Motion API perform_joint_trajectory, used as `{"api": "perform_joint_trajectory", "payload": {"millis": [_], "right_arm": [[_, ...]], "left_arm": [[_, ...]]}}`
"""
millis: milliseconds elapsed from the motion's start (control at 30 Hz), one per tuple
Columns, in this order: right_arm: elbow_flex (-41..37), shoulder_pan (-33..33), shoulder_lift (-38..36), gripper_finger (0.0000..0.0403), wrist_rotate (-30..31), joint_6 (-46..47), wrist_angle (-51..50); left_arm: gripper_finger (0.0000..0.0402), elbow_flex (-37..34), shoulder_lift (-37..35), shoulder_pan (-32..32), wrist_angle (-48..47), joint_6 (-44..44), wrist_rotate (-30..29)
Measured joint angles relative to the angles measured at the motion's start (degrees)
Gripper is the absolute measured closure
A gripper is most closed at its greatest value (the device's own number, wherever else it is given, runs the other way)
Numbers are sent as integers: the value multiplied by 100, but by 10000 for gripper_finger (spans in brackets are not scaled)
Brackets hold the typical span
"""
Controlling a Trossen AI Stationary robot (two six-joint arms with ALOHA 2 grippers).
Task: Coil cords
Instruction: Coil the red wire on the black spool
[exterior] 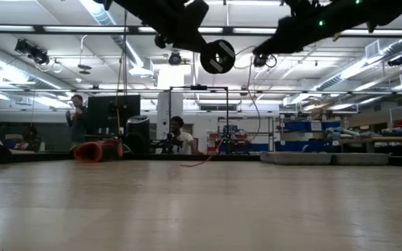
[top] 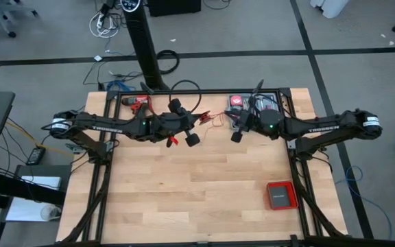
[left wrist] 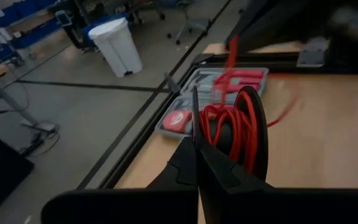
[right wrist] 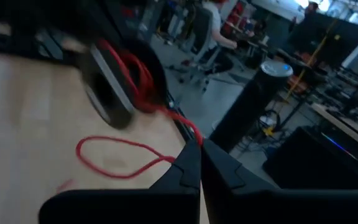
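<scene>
cord (right wrist: 120,155): thin red (looped on table) | both jaws: together, left holding the cord's spool, right holding the cord

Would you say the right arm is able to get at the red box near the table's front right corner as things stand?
Probably yes. The red box lies alone on bare table on the right arm's side, with nothing between it and the right gripper, which is shut.
</scene>
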Motion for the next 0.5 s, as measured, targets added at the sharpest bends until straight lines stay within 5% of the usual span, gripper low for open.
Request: {"api": "perform_joint_trajectory", "payload": {"millis": [500], "right_arm": [[1076,470,909,403,-673,375,-176]], "left_arm": [[401,9,428,176,132,248,-131]]}}
